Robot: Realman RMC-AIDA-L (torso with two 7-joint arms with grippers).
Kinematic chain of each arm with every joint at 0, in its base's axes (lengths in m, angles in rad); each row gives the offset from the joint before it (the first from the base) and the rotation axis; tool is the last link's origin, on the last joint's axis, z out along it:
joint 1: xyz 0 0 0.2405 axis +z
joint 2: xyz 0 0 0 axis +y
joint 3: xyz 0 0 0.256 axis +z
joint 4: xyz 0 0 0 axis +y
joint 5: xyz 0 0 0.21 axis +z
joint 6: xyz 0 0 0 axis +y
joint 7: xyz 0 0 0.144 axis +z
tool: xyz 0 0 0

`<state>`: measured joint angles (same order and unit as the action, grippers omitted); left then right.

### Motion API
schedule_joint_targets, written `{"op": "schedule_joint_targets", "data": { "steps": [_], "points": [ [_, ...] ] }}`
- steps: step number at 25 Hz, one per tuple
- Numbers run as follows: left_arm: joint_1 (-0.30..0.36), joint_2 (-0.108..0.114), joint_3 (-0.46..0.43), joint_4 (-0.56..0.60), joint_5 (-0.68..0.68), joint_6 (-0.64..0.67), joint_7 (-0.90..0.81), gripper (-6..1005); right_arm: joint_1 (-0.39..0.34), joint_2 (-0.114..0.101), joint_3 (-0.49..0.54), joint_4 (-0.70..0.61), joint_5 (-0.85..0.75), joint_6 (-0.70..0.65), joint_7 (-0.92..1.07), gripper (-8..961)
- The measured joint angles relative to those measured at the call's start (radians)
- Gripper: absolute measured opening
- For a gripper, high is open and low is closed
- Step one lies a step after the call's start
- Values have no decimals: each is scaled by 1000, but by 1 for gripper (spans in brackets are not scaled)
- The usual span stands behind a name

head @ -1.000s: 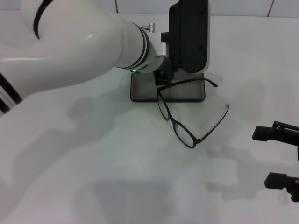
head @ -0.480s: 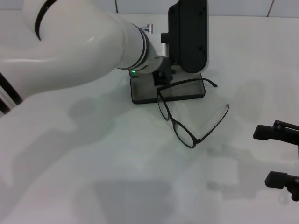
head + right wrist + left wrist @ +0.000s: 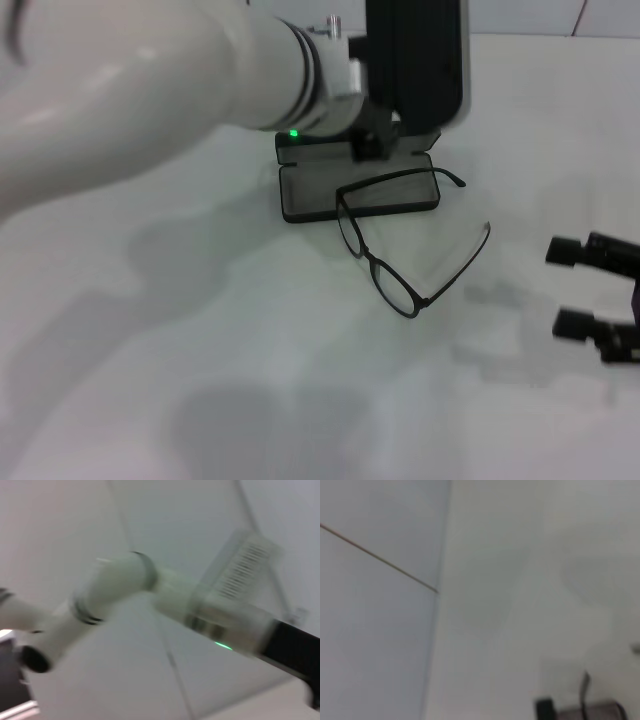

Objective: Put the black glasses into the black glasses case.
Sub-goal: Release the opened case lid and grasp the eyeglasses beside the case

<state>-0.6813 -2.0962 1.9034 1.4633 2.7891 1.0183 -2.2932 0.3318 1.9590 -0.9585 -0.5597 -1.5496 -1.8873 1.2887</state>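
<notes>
Glasses: the black glasses are lying unfolded on the white table, one temple arm reaching over the case's front edge.
Case: the black glasses case is sitting open, grey lining showing.
Left gripper: hanging over the case's far side; fingers hidden, cannot tell.
Right gripper: moving near the table's right edge, fingers spread apart, holding nothing.
</notes>
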Motion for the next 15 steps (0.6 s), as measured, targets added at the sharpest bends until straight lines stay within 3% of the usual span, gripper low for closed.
{"op": "schedule_joint_targets", "data": {
  "steps": [3, 7, 11, 12, 15],
  "points": [
    [66, 0, -69, 129, -78, 3, 0, 279, 0, -9, 3, -57, -19, 42, 55, 879],
    [157, 4, -262, 236, -437, 12, 99, 279, -11, -2, 13, -265, -119, 83, 204, 876],
    [243, 6, -474, 209, -854, 93, 278, 278, -1, 42, -3, -561, -292, 136, 443, 873],
    [261, 6, -520, 183, -940, 128, 320, 278, 24, 48, -23, -638, -344, 138, 533, 872],
    [311, 7, -625, 106, -1102, 232, 414, 278, 82, 50, -60, -711, -403, 135, 674, 872]
  ]
}}
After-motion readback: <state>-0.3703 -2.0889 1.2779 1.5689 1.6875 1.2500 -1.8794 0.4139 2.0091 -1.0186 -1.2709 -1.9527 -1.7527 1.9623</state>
